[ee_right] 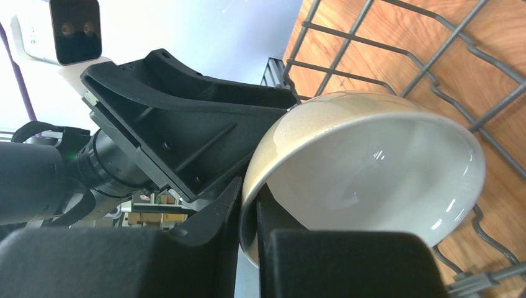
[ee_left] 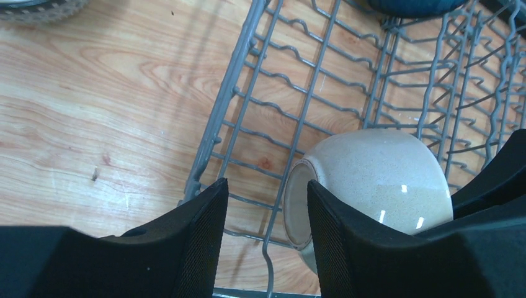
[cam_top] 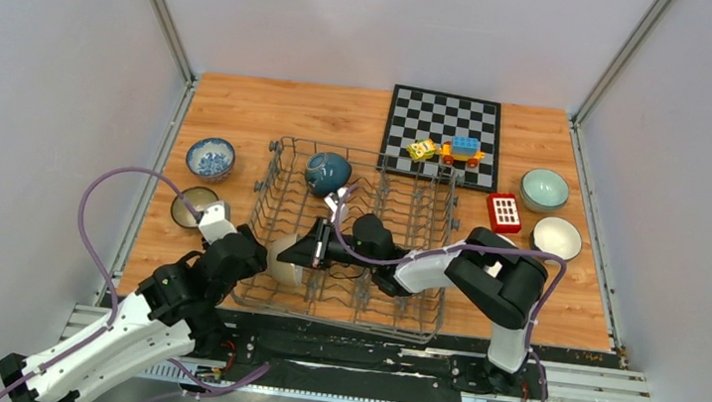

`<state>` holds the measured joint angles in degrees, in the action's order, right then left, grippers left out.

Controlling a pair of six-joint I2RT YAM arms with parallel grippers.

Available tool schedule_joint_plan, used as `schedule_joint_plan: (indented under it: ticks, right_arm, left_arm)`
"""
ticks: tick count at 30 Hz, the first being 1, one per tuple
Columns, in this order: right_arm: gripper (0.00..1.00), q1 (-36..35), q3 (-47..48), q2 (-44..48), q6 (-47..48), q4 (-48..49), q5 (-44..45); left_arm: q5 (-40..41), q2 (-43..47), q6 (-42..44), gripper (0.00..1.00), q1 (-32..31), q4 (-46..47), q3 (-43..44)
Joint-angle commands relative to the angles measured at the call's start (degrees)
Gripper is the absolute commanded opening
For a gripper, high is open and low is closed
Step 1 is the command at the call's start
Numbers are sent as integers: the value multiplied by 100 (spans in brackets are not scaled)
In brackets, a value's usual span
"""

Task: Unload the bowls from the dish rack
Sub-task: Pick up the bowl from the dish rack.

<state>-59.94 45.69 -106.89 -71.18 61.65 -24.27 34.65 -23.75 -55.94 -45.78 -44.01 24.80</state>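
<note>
The grey wire dish rack (cam_top: 407, 316) stands mid-table. A beige bowl (cam_top: 284, 259), white inside, lies on its side at the rack's near left. My right gripper (cam_top: 312, 253) is shut on its rim (ee_right: 249, 214), one finger inside and one outside. My left gripper (cam_top: 257, 253) is open at the rack's left edge (ee_left: 218, 127); the bowl's foot (ee_left: 296, 208) is at its right finger (ee_left: 347, 248). A dark teal bowl (cam_top: 328, 171) sits in the rack's far left corner.
Left of the rack stand a blue-and-white bowl (cam_top: 210, 158) and a dark brown bowl (cam_top: 194, 206). At the right are a celadon bowl (cam_top: 544, 189) and a white-inside bowl (cam_top: 557, 238). A chessboard (cam_top: 440, 120) with toy blocks lies behind, and a red block (cam_top: 504, 212) at the right.
</note>
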Motion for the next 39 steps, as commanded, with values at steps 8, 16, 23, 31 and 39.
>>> schedule_joint_plan:
  ticks: [8,16,23,31,39]
  right_arm:
    - [0,-44,461,20,212,743,-546]
    - [0,-33,475,175,382,753,-691]
    - [0,178,256,584,541,660,-781]
    - [0,431,642,1411,1298,-412,-1355]
    - [0,768,1077,3283,3642,-3768,-1351]
  left_arm:
    - [413,201,-41,57,-10,-178,707]
    - [930,326,46,63,-10,-522,1106]
    - [965,324,143,67,-10,-737,1679]
    - [980,43,430,99,-10,-693,2117]
    - [844,-55,1403,100,-10,-88,2476]
